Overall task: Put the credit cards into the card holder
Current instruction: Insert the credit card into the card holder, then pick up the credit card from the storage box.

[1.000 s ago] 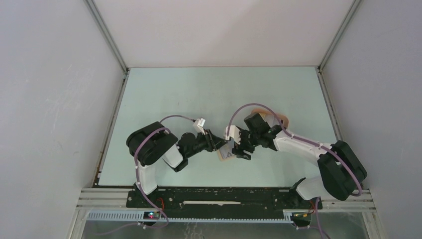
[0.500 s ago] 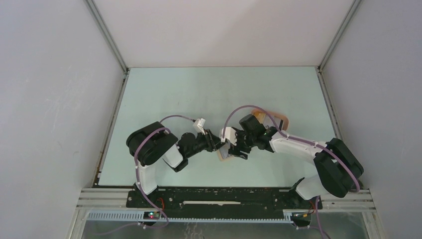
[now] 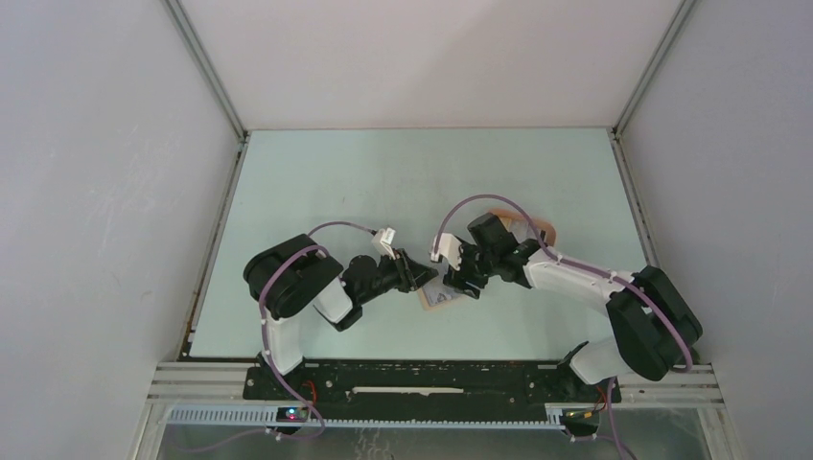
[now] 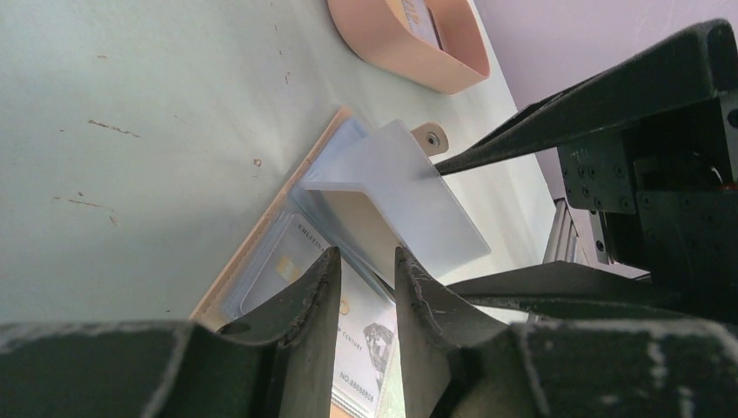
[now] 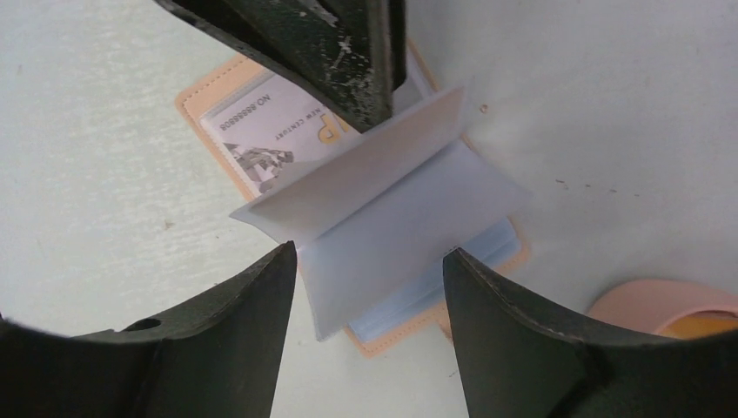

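Observation:
The tan card holder (image 3: pixel 441 301) lies open on the table between both arms, and its edge (image 4: pixel 261 235) shows in the left wrist view. A printed credit card (image 5: pixel 270 122) sits in a clear sleeve. No second card lies beside it. One pale translucent sleeve page (image 5: pixel 392 235) stands bent up off the holder. My right gripper (image 5: pixel 370 252) is open with that page between its fingers. One finger touches the page's edge. My left gripper (image 4: pixel 365 257) rests low on the holder, jaws a narrow gap apart with nothing seen between them.
A peach oval tray (image 3: pixel 548 230) stands just behind the right wrist, close to the holder (image 5: pixel 644 309). Something orange-yellow (image 5: pixel 705 326) lies in it. The two grippers (image 3: pixel 425 278) (image 3: pixel 458 286) crowd each other over the holder. Grey walls enclose the table.
My right wrist has shifted slightly over the card holder and its jaws have narrowed a little around the raised page. The left arm has not moved.

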You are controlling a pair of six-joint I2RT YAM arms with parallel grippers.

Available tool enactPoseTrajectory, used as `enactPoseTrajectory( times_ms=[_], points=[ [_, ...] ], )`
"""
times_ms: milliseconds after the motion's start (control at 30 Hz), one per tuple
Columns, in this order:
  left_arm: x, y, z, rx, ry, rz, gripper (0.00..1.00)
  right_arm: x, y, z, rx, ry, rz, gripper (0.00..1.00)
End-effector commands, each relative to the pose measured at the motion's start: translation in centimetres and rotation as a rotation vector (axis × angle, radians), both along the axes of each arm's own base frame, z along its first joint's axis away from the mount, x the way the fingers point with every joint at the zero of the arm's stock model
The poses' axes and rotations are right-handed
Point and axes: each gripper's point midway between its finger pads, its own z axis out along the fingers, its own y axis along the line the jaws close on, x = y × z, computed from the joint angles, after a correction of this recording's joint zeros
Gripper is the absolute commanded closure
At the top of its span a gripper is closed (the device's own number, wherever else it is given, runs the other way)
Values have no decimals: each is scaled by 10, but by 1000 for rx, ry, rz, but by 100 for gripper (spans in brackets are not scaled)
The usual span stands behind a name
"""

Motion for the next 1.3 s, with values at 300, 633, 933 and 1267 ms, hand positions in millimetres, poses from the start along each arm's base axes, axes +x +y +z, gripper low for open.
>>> enactPoseTrajectory(
  times_ms=[300, 633, 933, 1267],
  points=[
    [3, 3, 10, -25, -37, 13, 66, 28, -6, 21, 18, -13, -118, 29],
    [-12, 28, 27, -45, -44, 77, 65, 42, -24, 13, -26, 51, -225, 30],
    [-29, 33, 46, -13, -109, 12, 67, 23, -15, 39, 80, 151, -144, 30],
    [-5, 27, 73, 158, -328, -11, 67, 44, -53, 121, 383, 215, -303, 29]
  ],
)
